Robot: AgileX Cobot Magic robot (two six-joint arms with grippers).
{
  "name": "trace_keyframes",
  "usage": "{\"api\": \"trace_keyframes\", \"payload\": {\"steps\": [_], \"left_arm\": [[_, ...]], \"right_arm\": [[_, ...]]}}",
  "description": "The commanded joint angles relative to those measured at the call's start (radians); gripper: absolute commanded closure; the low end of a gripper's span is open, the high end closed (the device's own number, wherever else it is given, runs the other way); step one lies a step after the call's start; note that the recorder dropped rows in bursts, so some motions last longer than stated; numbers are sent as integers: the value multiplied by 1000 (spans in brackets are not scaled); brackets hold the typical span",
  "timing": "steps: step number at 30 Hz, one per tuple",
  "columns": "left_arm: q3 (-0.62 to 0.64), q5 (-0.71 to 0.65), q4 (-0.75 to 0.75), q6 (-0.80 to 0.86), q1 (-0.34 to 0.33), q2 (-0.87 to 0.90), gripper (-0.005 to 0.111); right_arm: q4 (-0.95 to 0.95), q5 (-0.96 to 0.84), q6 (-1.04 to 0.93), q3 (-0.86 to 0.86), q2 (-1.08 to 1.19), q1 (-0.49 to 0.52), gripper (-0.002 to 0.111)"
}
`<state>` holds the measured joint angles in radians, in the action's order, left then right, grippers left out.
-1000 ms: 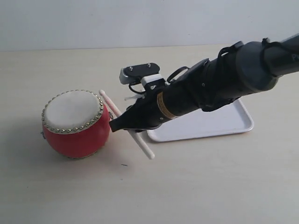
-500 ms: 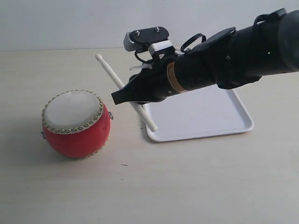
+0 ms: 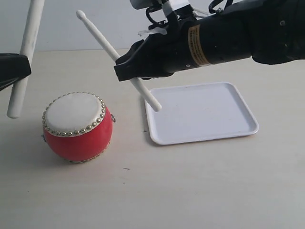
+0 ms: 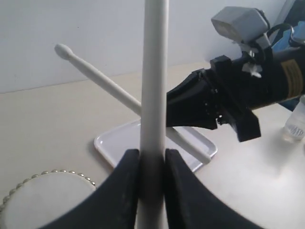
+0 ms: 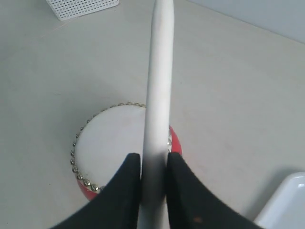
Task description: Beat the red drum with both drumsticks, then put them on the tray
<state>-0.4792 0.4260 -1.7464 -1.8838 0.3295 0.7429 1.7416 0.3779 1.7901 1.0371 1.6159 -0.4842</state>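
Reading from the left of the exterior view, with the red drum (image 3: 78,126) as reference. Your left end effector (image 3: 12,69) sat above and left of the drum, its jaws closed narrowly on the left drumstick (image 3: 26,52). That stick stood nearly upright, its lower end left of the drum and apart from the skin. In the left wrist view the two fingers of the same end effector (image 4: 152,155) pressed the stick (image 4: 155,71) from both sides, with the drum's studded rim (image 4: 43,195) below.

The drum rested on the bench (image 3: 190,191), skin upward, with no stick touching it.

Above and right of the drum, your right end effector (image 3: 121,71) clamped the right drumstick (image 3: 100,37) near its middle. The stick slanted, its rounded tip raised high above the drum and its butt end lower, to the drum's right. In the right wrist view this end effector (image 5: 153,160) gripped the stick (image 5: 159,71) directly over the drum (image 5: 112,143).

The tray (image 3: 205,112) lay flat on the bench just right of the drum, not touching it, and carried neither stick.
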Motion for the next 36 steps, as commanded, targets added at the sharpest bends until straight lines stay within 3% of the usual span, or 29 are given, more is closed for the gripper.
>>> {"api": "trace_keyframes", "payload": {"steps": [1,7,13,36], "left_arm": [[-61,5,2,53,-2,-2,107],[-212,103,2,51,-2,-2,107],[-282,105,2,46,-2,1,107],[-286,157,2,60,-2,46,107]], "right_arm": [[3,17,-11,-6,-10,23,108],[3,30,-9,-6,-10,23,108],[3,46,11,-6,-10,23,108],[3,80,-17,-6,-10,23,108]]}}
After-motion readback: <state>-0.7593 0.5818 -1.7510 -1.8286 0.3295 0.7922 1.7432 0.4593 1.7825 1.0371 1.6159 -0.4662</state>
